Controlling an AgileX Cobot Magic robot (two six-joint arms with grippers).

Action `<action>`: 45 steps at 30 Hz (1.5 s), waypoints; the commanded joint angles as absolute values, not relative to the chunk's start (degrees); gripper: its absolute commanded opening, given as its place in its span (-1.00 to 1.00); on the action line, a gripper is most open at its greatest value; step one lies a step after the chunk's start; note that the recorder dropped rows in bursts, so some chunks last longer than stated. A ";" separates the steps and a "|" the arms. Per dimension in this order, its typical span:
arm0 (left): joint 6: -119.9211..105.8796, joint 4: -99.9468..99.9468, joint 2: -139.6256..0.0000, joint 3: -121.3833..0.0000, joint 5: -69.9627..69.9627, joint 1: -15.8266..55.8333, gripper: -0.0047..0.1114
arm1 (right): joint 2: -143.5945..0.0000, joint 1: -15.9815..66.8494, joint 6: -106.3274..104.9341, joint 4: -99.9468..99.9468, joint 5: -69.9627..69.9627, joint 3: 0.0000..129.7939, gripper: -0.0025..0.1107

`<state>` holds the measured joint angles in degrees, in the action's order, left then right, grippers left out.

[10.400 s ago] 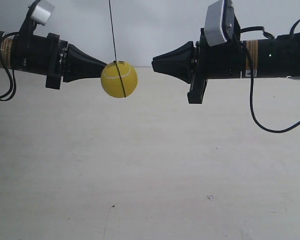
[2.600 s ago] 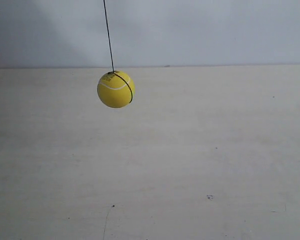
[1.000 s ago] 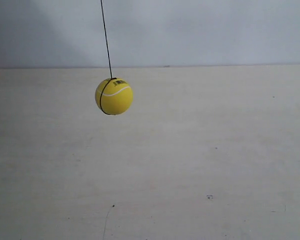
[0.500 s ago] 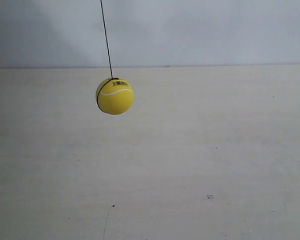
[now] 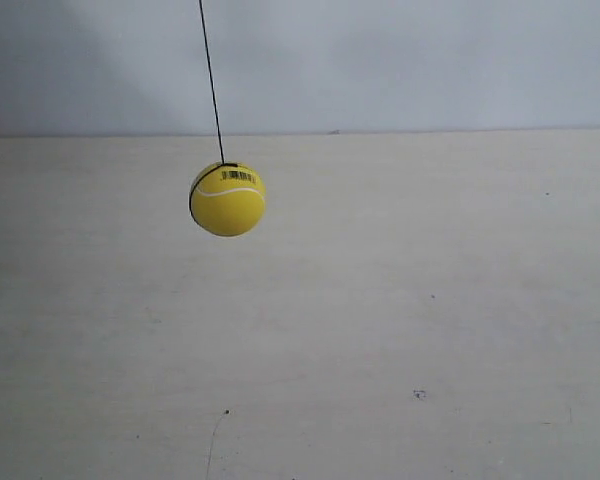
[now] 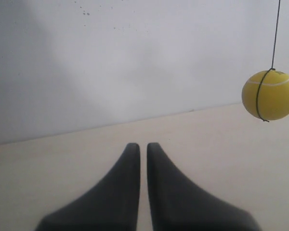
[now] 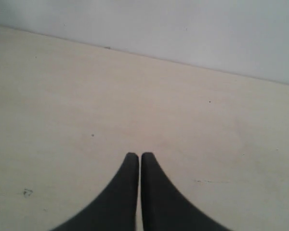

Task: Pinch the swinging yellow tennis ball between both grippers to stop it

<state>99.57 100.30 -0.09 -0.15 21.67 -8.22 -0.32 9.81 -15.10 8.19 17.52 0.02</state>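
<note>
The yellow tennis ball (image 5: 227, 199) hangs free on its thin dark string (image 5: 211, 80) above the pale table, left of centre in the exterior view, with a small barcode mark on top. No arm shows in the exterior view. In the left wrist view the ball (image 6: 269, 95) hangs far off to one side of my left gripper (image 6: 143, 146), whose black jaws are shut with only a thin slit between them and nothing held. My right gripper (image 7: 138, 155) is shut too, over bare table; the ball is out of its view.
A pale wooden tabletop (image 5: 380, 330) runs back to a light grey wall (image 5: 400, 60). Small dark specks (image 5: 419, 394) mark the table surface.
The ball has sunk slightly and drifted a little to the left over the last second, its barcode mark still facing the camera. Both arms, beside the ball long ago, are gone from the exterior view.
</note>
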 commanded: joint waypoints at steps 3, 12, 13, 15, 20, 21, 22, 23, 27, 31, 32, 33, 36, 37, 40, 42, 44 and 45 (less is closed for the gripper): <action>99.51 99.95 0.00 0.00 21.66 -8.00 -0.84 | 0.00 9.66 -14.92 7.99 17.84 0.00 -0.96; 99.51 99.95 0.00 0.00 21.66 -8.00 -0.84 | 0.00 9.66 -16.82 6.95 19.65 0.00 -0.96; 99.51 99.95 0.00 0.00 21.66 -8.00 -0.84 | 0.00 9.66 -16.68 6.95 19.65 0.00 -0.96; 99.51 99.95 0.00 0.00 21.66 -8.00 -0.84 | 0.00 9.66 -16.54 6.95 19.65 0.00 -0.96; 99.51 99.95 0.00 0.00 21.66 -8.00 -0.84 | 0.00 9.66 -16.54 6.95 19.65 0.00 -0.96; 99.51 99.95 0.00 0.00 21.66 -8.00 -0.84 | 0.00 9.66 -16.54 6.95 19.65 0.00 -0.96; 99.51 99.95 0.00 0.00 21.66 -8.00 -0.84 | 0.00 9.66 -16.54 6.95 19.65 0.00 -0.96; 99.51 99.95 0.00 0.00 21.66 -8.00 -0.84 | 0.00 9.66 -16.54 6.95 19.65 0.00 -0.96; 99.51 99.95 0.00 0.00 21.66 -8.00 -0.84 | 0.00 9.66 -16.54 6.95 19.65 0.00 -0.96; 99.51 99.95 0.00 0.00 21.66 -8.00 -0.84 | 0.00 9.66 -16.54 6.95 19.65 0.00 -0.96; 99.51 99.95 0.00 0.00 21.66 -8.00 -0.84 | 0.00 9.66 -16.54 6.95 19.65 0.00 -0.96; 99.51 99.95 0.00 0.00 21.66 -8.00 -0.84 | 0.00 9.66 -16.54 6.95 19.65 0.00 -0.96; 99.51 99.95 0.00 0.00 21.66 -8.00 -0.84 | 0.00 9.66 -16.54 6.95 19.65 0.00 -0.96; 99.51 99.95 0.00 0.00 21.66 -8.00 -0.84 | 0.00 9.66 -16.54 6.95 19.65 0.00 -0.96; 99.51 99.95 0.00 0.00 21.66 -8.00 -0.84 | 0.00 9.66 -16.55 7.08 19.93 0.00 -0.96; 99.51 99.95 0.00 0.00 23.70 -8.00 -0.84 | 0.00 9.66 -16.55 7.08 19.93 0.00 -0.96; 96.80 99.95 0.00 0.00 26.60 -8.00 -0.84 | 0.00 9.66 -16.55 7.08 19.93 0.00 -0.96; 93.58 99.95 0.00 0.00 26.53 -8.00 -0.84 | 0.00 9.66 -16.55 7.08 19.93 0.00 -0.96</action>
<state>98.35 100.40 -0.09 -0.15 24.34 -8.22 -0.29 9.81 -16.30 7.36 19.92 0.02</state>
